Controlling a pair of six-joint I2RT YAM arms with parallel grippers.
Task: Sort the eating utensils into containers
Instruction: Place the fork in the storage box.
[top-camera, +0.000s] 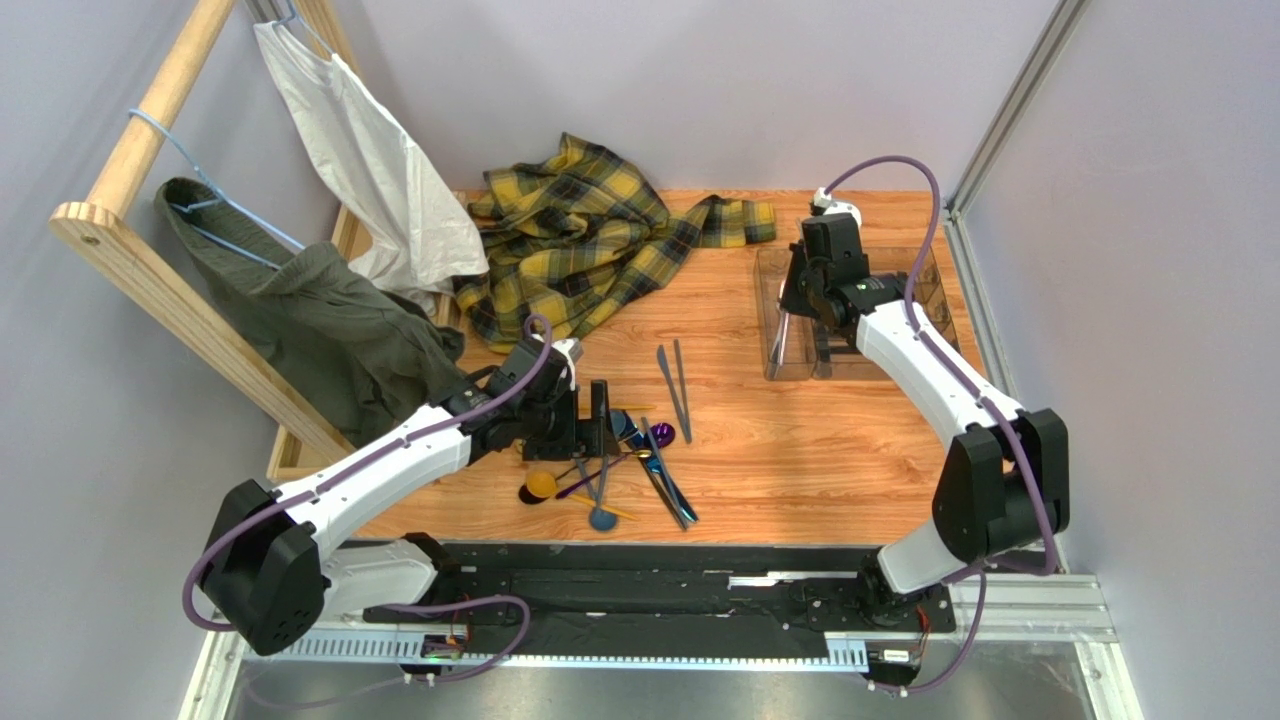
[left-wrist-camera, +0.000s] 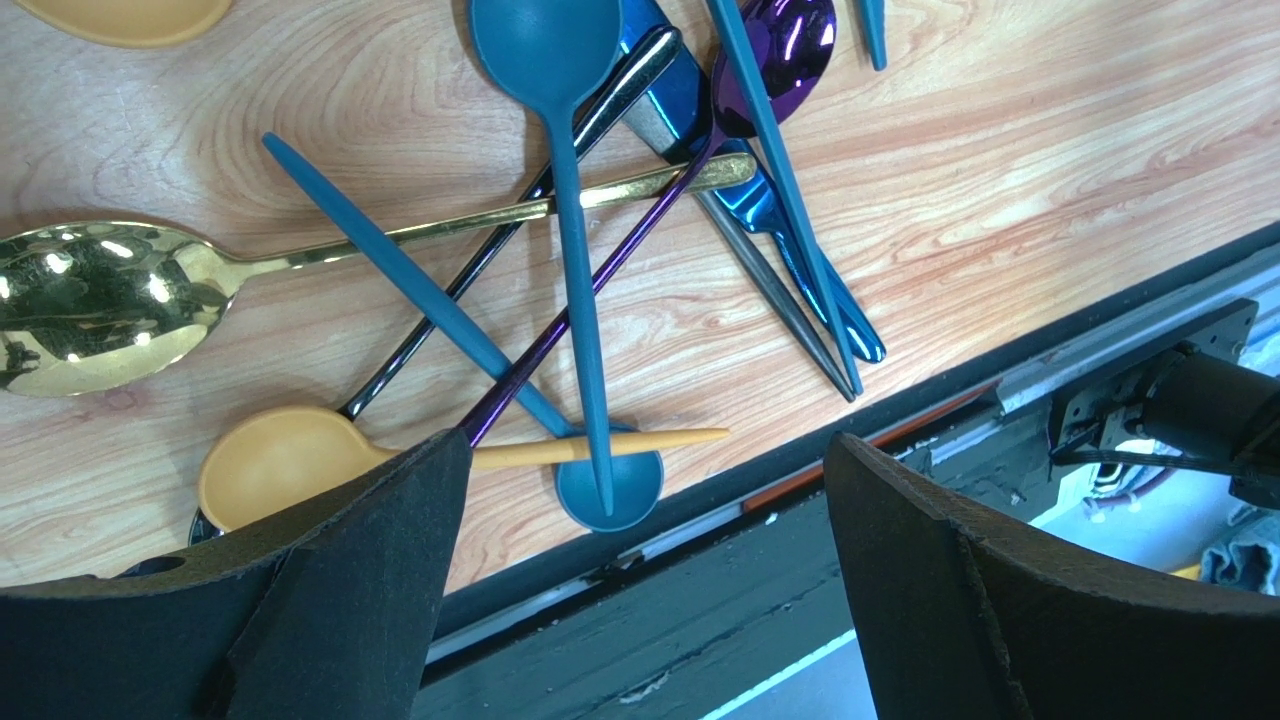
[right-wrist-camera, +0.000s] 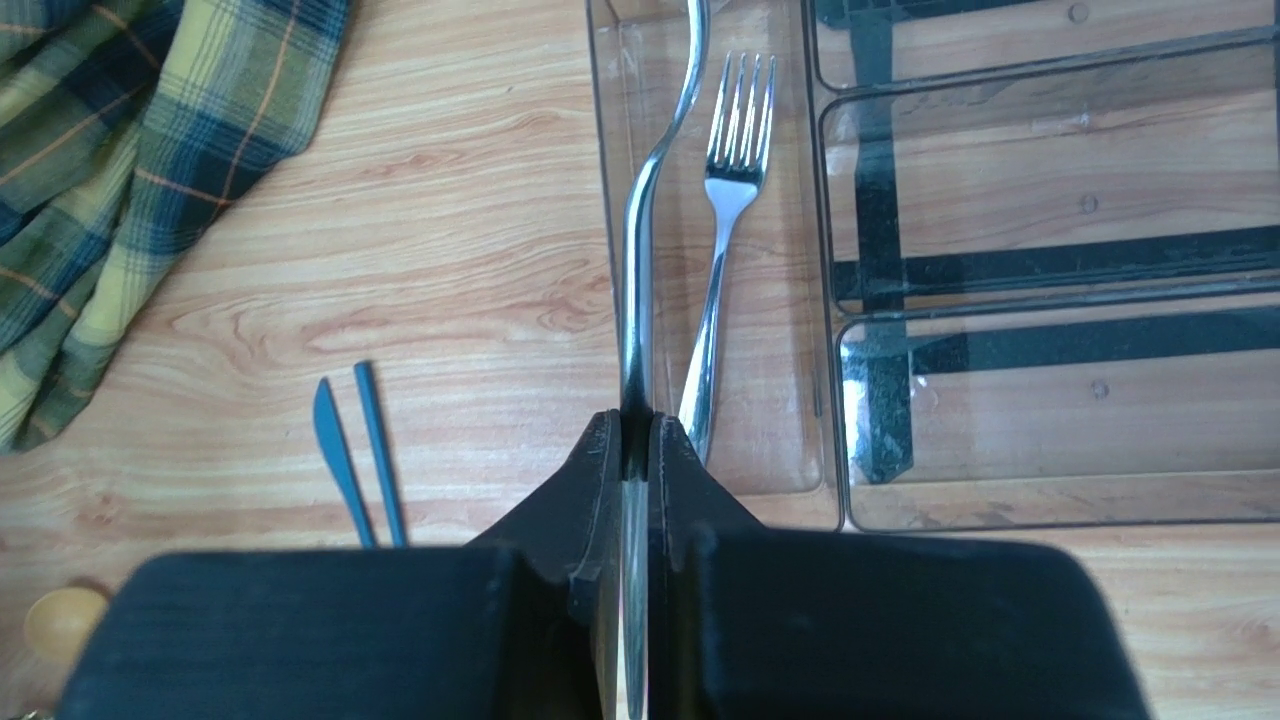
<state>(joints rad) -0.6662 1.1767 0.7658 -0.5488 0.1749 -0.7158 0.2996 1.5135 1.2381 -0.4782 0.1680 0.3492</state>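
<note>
My right claw (right-wrist-camera: 634, 428) is pinched tight on a slim silver piece (right-wrist-camera: 649, 225), seen edge on. Its polished stem curves in a soft S above the long left compartment of the tray (right-wrist-camera: 1052, 165). I cannot tell what kind of head it has. The tray is clear hard plastic, shallow and rectangular, with thin walls between compartments and dark strips showing through the bottom. It sits at the far right of the tabletop (top-camera: 781, 450). A mirror-bright silver fork (right-wrist-camera: 718, 255) lies flat in that same compartment, tines pointing away from the claw.

My left claw (left-wrist-camera: 643, 450) is spread wide with nothing in it, its black, felt-like pads (left-wrist-camera: 346, 600) hanging over the loose heap by the near edge. There the pieces cross each other: two matte teal spoons (left-wrist-camera: 576, 225), a glossy gold spoon (left-wrist-camera: 90, 308) with a mirror bowl, a dull mustard spoon (left-wrist-camera: 286, 465), a shiny purple spoon (left-wrist-camera: 774, 45) and slender blue pieces (left-wrist-camera: 796, 255). Apart from the heap, a blue-grey knife (right-wrist-camera: 334, 450) and a straight stick (right-wrist-camera: 376, 443) lie side by side.

The tabletop is warm orange wood with strong grain. A crumpled yellow-and-green plaid cloth (top-camera: 586, 240) lies at its back. At the left is a pale wooden rack (top-camera: 105, 225) with a white garment (top-camera: 376, 165) and an olive one (top-camera: 316, 315). Plain grey walls enclose it.
</note>
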